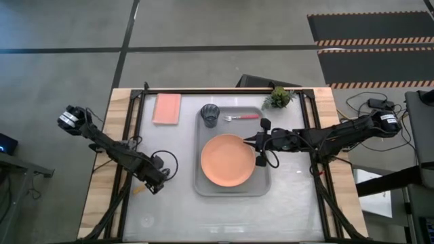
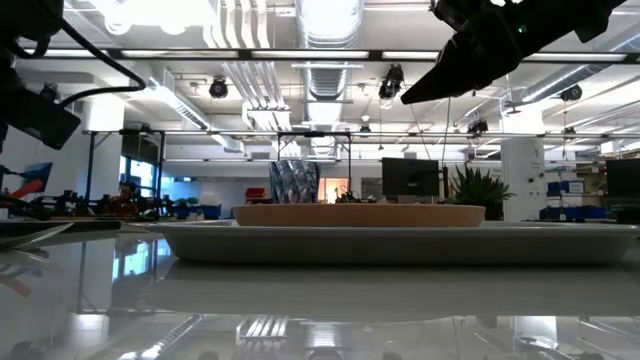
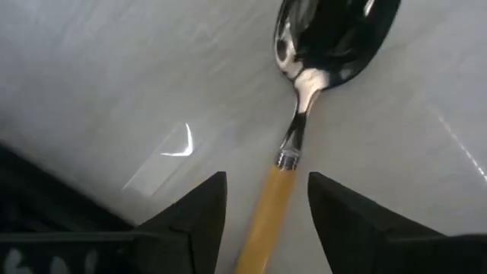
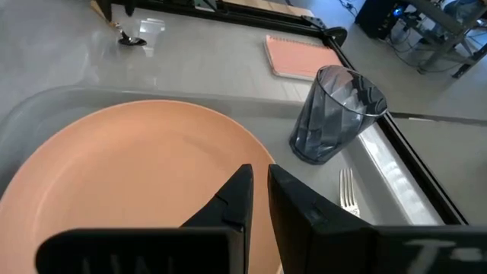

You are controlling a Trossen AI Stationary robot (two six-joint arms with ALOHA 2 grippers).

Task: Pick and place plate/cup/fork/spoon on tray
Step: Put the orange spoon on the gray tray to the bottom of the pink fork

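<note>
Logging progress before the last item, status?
Left gripper open astride spoon handle on table. Right gripper nearly closed, empty, over plate. Plate, cup, fork on tray. Path clear.

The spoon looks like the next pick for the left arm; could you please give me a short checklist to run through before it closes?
1. Spoon handle lies between the left gripper fingers: ok.
2. Left gripper open: ok.
3. Fingers low enough to grasp: cannot tell.
4. Plate, cup and fork already on the tray: ok.
5. Free tray space for the spoon: ok, beside the plate.
6. Right gripper clear of the tray: not ok, it hovers over the plate's edge.
</note>
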